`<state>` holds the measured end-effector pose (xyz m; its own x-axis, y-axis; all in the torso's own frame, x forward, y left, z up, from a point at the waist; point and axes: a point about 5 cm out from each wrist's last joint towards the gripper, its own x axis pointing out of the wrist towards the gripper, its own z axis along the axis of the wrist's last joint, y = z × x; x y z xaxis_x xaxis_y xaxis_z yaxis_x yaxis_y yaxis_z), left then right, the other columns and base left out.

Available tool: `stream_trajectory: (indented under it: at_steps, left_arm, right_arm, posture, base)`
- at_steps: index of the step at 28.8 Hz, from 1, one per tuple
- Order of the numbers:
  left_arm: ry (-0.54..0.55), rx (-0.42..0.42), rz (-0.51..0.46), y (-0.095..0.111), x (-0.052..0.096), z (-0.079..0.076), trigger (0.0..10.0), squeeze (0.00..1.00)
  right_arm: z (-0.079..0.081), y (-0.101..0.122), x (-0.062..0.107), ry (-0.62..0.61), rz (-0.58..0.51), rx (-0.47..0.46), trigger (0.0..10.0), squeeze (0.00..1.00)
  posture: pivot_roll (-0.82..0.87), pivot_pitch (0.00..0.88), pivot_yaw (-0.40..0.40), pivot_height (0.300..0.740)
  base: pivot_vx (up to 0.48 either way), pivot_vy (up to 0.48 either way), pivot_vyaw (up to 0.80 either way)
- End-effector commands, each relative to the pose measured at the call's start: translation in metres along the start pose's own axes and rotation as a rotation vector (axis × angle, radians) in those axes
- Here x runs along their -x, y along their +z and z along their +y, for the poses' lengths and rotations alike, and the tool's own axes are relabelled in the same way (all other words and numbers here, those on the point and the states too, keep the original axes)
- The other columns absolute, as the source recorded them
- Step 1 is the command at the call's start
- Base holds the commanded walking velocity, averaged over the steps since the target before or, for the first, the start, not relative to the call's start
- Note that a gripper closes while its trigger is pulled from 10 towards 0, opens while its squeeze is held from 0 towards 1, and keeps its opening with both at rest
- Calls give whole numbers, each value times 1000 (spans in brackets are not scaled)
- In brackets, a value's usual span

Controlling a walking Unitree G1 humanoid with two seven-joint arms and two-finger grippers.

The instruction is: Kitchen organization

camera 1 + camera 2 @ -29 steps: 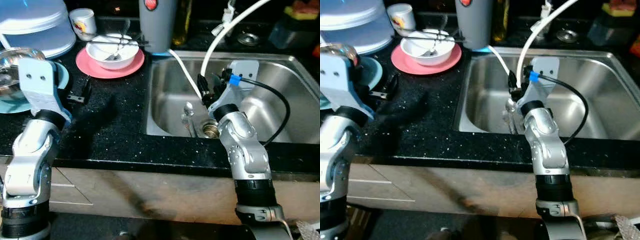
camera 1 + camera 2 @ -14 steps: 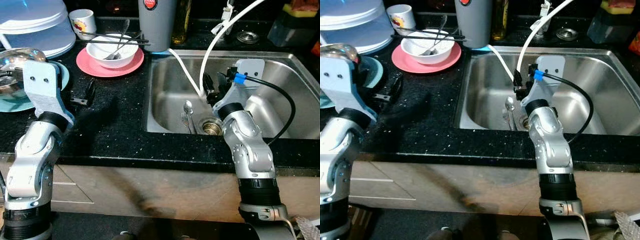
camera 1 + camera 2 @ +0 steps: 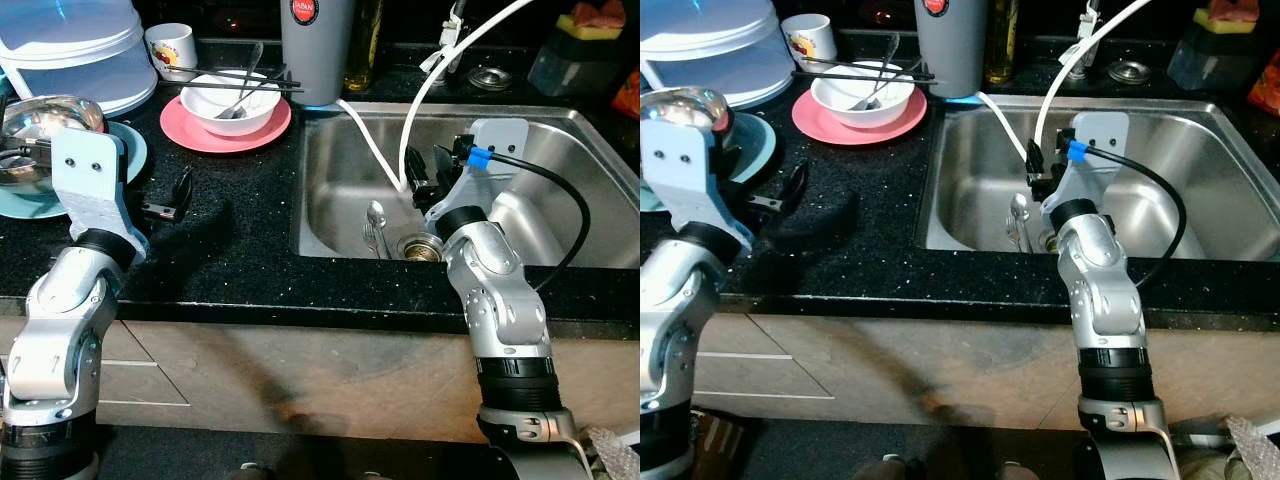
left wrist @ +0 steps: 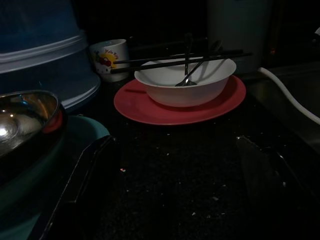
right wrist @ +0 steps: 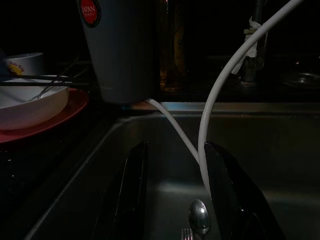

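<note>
A white bowl (image 3: 234, 105) with a spoon in it sits on a pink plate (image 3: 205, 137), and black chopsticks (image 3: 230, 75) lie across its rim. My left gripper (image 3: 172, 198) hovers open over the black counter, short of the plate, holding nothing; its fingers (image 4: 75, 190) frame the bowl (image 4: 185, 85). My right gripper (image 3: 425, 185) hangs open inside the steel sink (image 3: 540, 150), beside the white hose (image 3: 420, 110). A spoon (image 3: 377, 217) and a fork (image 3: 368, 238) lie on the sink floor near the drain (image 3: 422, 247), just below the right fingers (image 5: 127, 195).
A steel bowl (image 3: 35, 120) rests on a teal plate (image 3: 130, 150) at the left. Behind stand a translucent dome lid (image 3: 70, 50), a small cup (image 3: 170, 47) and a tall grey container (image 3: 318, 40). A tap and containers line the counter behind the sink.
The view has shifted slightly. My right gripper has drawn a little right, away from the spoon in the sink. The left gripper stays open above the counter.
</note>
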<state>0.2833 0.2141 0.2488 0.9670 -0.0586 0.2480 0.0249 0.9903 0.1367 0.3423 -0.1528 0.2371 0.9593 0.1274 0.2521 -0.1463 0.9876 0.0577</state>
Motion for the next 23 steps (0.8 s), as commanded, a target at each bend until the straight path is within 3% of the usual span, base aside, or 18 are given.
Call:
stream_trajectory:
  at_steps: [1, 8, 12, 18, 23]
  left_arm:
    - [-13, -14, 19, -2, 3, 1, 10000, 0]
    - [-20, -15, 18, -1, 1, 0, 10000, 0]
    - [-15, -52, 73, -5, 0, 3, 10000, 0]
    - [3, -66, 113, -8, 0, 7, 10000, 0]
    - [-7, -67, 131, -10, -1, 5, 10000, 0]
  right_arm:
    - [4, -3, 0, 12, 17, -4, 10000, 0]
    - [4, -4, 0, 10, 18, -7, 10000, 0]
    - [3, -4, 0, 7, 18, -7, 10000, 0]
    - [2, -4, 0, 2, 17, -8, 10000, 0]
    - [2, -4, 1, -1, 18, -10, 10000, 0]
  posture:
    - [62, 115, -22, 740]
    - [62, 115, -17, 740]
    - [63, 115, -15, 740]
    - [63, 114, -13, 740]
    - [66, 113, -12, 740]
  base:
    - [0, 330, 0]
    - [0, 359, 0]
    - [0, 0, 0]
    - [0, -458, 0]
    - [0, 0, 0]
